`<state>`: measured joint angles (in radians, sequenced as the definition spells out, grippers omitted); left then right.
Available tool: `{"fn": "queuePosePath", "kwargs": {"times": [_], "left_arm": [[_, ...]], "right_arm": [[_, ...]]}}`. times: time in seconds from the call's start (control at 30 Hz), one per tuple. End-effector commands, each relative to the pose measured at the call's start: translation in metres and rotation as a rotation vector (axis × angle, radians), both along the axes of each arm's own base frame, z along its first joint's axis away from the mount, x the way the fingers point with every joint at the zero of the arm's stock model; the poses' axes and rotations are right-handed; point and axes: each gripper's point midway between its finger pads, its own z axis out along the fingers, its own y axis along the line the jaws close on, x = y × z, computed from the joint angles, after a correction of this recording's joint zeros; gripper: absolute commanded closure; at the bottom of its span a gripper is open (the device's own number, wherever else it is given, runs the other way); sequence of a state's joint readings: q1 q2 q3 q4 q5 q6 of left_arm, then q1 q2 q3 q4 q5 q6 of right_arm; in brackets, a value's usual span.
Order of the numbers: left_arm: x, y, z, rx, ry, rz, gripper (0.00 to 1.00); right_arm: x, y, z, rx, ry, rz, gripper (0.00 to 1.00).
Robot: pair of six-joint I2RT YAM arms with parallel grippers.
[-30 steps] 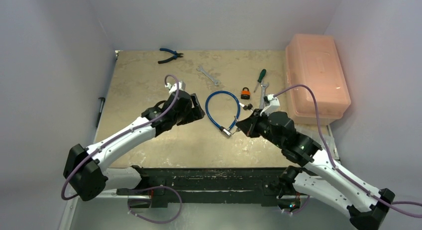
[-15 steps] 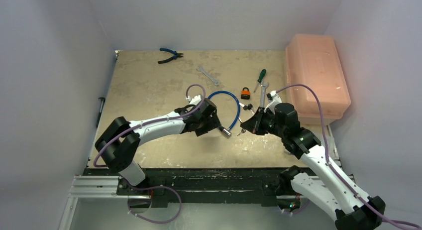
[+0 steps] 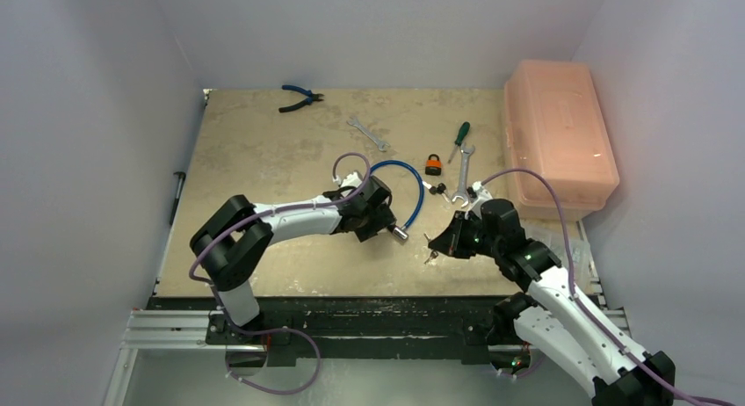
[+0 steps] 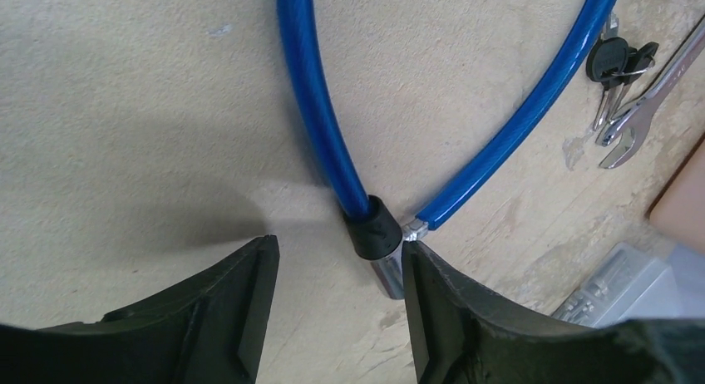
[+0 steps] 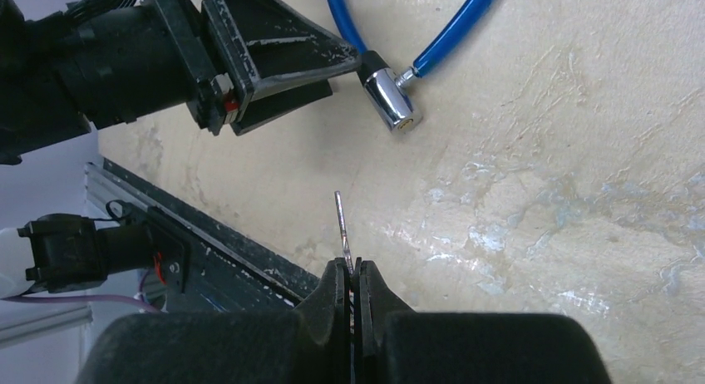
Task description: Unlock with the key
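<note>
L hand (image 4: pixel 337 263) narrowed, just short of lock barrel (image 4: pixel 376 233) | R hand (image 5: pixel 353 274) pinching key (image 5: pixel 341 222)

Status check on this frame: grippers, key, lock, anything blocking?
Copy: left gripper open, just short of the lock barrel; right gripper shut on the key, blade aimed at the barrel, short of it; nothing between them.

Cable (image 4: pixel 318 110): blue, black collar, chrome barrel (image 5: pixel 392 110) (just beyond black left fingers (image 4: pixel 224 317)). Key (image 5: pixel 341 222): silver. Table (image 3: pixel 264 151): mottled beige. Padlock (image 3: pixel 433 165): orange.
</note>
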<state>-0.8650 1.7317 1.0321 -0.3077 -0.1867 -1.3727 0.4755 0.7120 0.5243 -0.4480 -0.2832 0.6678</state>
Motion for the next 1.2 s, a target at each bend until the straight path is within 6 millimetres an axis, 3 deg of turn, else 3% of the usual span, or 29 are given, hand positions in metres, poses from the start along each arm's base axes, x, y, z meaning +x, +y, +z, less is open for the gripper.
{"fn": "queuePosePath", "kwargs": {"times": [0.0,0.33,0.57,1.17], "left_arm": [[0.014,-0.021,0.009,-0.054,-0.020,0.020,0.41],[0.021,-0.020,0.000,0.036,0.030,0.086,0.44],[0.018,-0.016,0.003,0.193,0.078,0.091,0.54],[0.010,-0.029,-0.015,0.254,0.131,0.054,0.55]], "right_arm": [[0.000,0.002,0.003,0.014,-0.031,0.028,1.00],[0.000,0.001,0.001,0.016,-0.042,0.019,1.00],[-0.001,-0.001,0.002,0.018,-0.050,0.011,1.00],[-0.004,-0.001,0.001,0.027,-0.057,0.011,1.00]]}}
